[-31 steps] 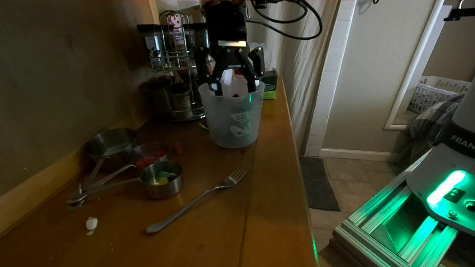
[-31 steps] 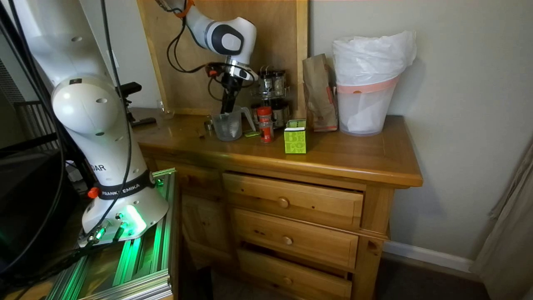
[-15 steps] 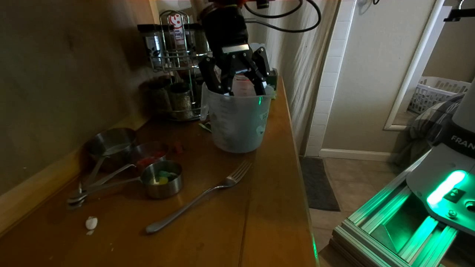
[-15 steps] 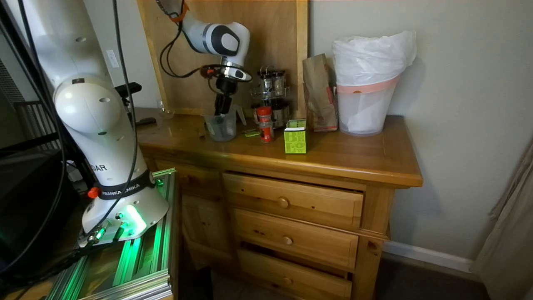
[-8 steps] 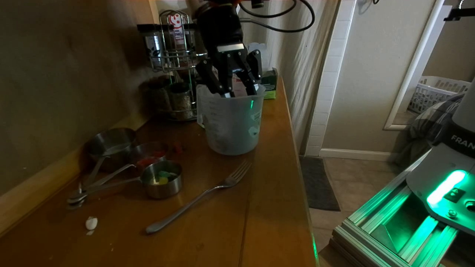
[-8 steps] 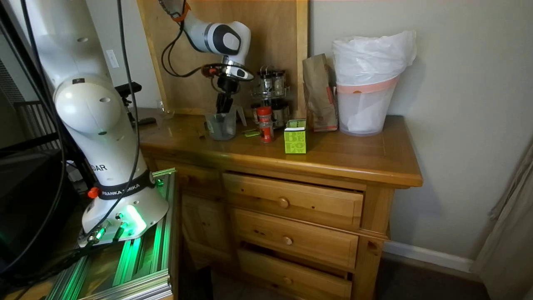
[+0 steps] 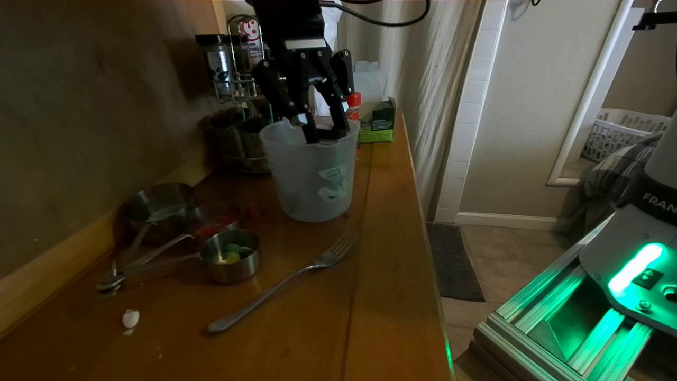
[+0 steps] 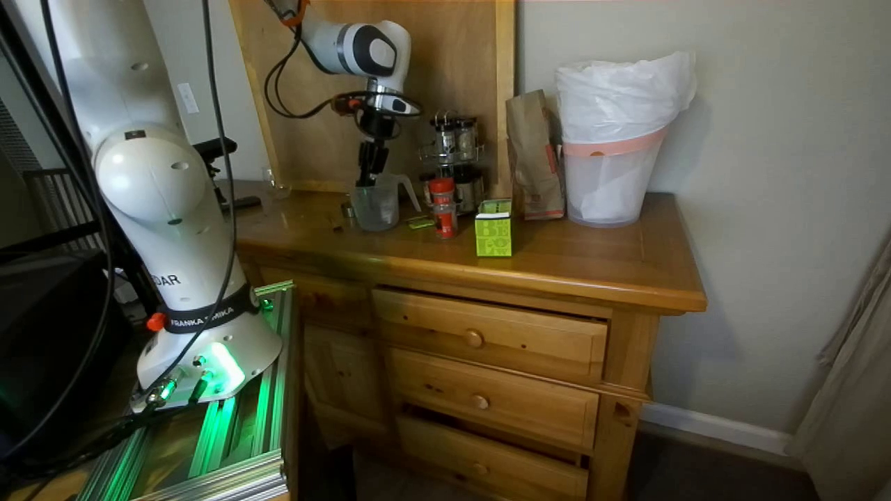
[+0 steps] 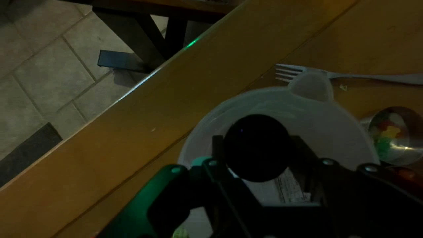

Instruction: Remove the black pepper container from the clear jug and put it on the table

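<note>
Inside the mouth of the clear jug (image 7: 304,182), my gripper (image 7: 327,135) is shut on the black pepper container (image 9: 256,145). From above, in the wrist view, its round black lid fills the gap between the two fingers, with part of a pale printed label below it. The rest of the container is hidden by the jug wall and the fingers. The clear jug (image 8: 379,209) stands on the wooden table (image 8: 592,254), and its handle points toward the spice rack in an exterior view. The fingertips are around rim height, well within the rim.
A fork (image 7: 285,280) lies in front of the jug, with metal measuring cups (image 7: 230,256) beside it. Close by the jug stand a wire spice rack (image 8: 452,149), a red-capped shaker (image 8: 443,209) and a green box (image 8: 493,233). The table's long edge (image 7: 423,238) runs nearby.
My fingers have come closer together, onto the container. Gripper and jug have shifted toward the wall side, and the jug has turned so its printed mark faces an exterior view.
</note>
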Available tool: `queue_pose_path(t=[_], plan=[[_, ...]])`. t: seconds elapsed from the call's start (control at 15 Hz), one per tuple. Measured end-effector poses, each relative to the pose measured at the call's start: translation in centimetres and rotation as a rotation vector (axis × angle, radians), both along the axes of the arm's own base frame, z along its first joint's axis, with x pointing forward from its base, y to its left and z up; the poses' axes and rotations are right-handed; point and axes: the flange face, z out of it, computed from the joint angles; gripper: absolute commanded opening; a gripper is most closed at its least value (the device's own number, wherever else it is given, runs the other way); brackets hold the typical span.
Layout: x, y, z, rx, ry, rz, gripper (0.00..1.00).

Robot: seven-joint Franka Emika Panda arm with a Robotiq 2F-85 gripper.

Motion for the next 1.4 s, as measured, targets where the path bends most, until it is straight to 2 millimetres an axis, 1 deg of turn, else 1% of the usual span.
queue_pose_path(t=[0.27,0.53,0.73,0.87,1.0,1.13,1.4], plan=[[0.1,0.6,2.0,-0.045,0.000,0.037,0.26],[0.5,0.9,4.9,-0.109,0.008,0.076,0.26],[1.0,2.0,7.0,-0.127,-0.017,0.113,0.26],[1.1,3.2,8.3,-0.134,-0.040,0.148,0.26],[1.2,4.8,9.0,-0.134,-0.064,0.189,0.26],[1.4,6.7,9.2,-0.130,-0.084,0.241,0.26],[1.7,10.5,8.8,-0.145,-0.115,0.356,0.26]])
